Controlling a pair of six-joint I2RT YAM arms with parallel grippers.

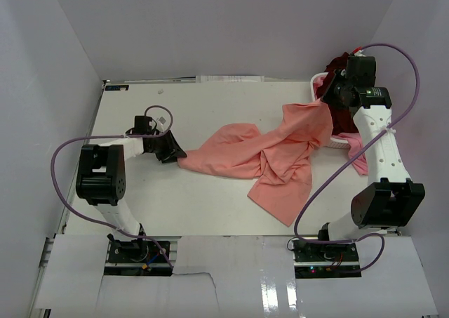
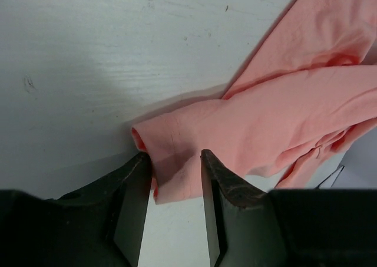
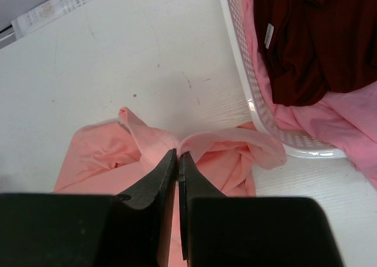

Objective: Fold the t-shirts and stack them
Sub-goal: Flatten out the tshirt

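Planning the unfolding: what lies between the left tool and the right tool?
Only the salmon-pink cloth t-shirt, stretched from the left tool to the right tool; the top view shows it.

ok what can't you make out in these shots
- Right wrist: basket, maroon shirt and pink shirt run off the frame edges.
- Top view: right arm covers much of all three.
- Left wrist: only part of the salmon shirt shows; the rest is outside the frame.

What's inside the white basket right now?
A dark maroon shirt lies on top of a brighter pink shirt inside the white basket, the pink one spilling over the rim. Anything beneath them is covered.
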